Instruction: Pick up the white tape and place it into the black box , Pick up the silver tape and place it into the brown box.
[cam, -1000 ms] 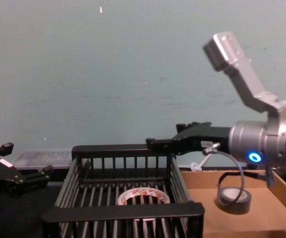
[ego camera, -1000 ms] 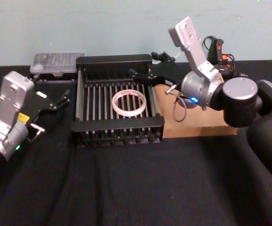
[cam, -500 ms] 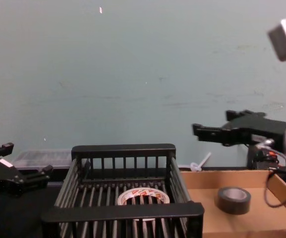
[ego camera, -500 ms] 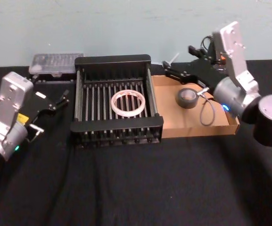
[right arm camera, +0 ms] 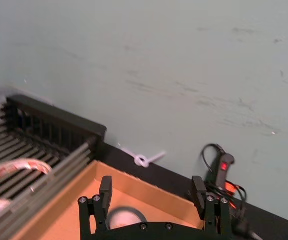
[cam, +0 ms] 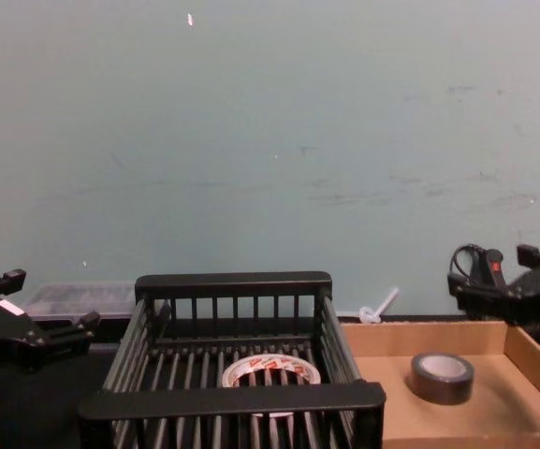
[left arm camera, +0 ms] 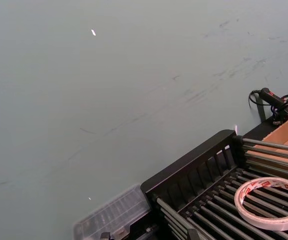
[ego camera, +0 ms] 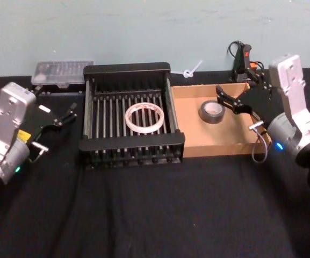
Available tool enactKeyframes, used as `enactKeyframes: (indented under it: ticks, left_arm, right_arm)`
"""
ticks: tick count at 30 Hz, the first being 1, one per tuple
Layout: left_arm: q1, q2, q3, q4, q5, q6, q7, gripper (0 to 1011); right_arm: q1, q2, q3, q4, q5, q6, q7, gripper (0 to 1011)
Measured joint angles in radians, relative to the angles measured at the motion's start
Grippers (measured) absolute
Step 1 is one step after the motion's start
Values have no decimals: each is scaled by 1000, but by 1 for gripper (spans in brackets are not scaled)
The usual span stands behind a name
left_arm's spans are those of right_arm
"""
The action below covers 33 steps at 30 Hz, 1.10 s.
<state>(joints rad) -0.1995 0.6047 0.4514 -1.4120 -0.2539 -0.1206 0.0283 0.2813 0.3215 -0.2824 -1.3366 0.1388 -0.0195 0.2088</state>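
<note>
Black box [ego camera: 131,138] beside brown box [ego camera: 219,146], white tape [ego camera: 144,118] flat on the black box's floor, silver tape [ego camera: 211,111] in the brown box, right gripper [ego camera: 231,101] apparently empty, fingers apart, left gripper [ego camera: 69,112] parked left, open

A plain pale blue-green painted wall [cam: 270,140] closes off the far side of the scene, matte and evenly lit, marked with faint dark scuffs and streaks and a small white speck [cam: 190,19] high on the left. In front of it stands a table draped in black cloth [ego camera: 155,215], its fabric lying in soft wrinkles toward the near edge. The cloth runs right up to the foot of the wall. The light is flat and casts only soft shadows.
</note>
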Motion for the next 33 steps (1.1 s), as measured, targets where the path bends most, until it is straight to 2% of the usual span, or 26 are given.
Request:
enactKeyframes:
  ticks: [3,11,17,33]
  left_arm:
    - [0,0,0,0,0,0,0,1001]
    - [0,0,0,0,0,0,0,1001]
    - [0,0,0,0,0,0,0,1001]
    - [0,0,0,0,0,0,0,1001]
  right_arm:
    - [-17,4,-8,15,-62,-32,-34,1003]
    - [-33,3,-20,50,-144,-51,-71,1002]
    - [-38,-5,-16,67,-171,-52,-75,1002]
    - [-38,-3,-16,66,-171,-52,-76,1002]
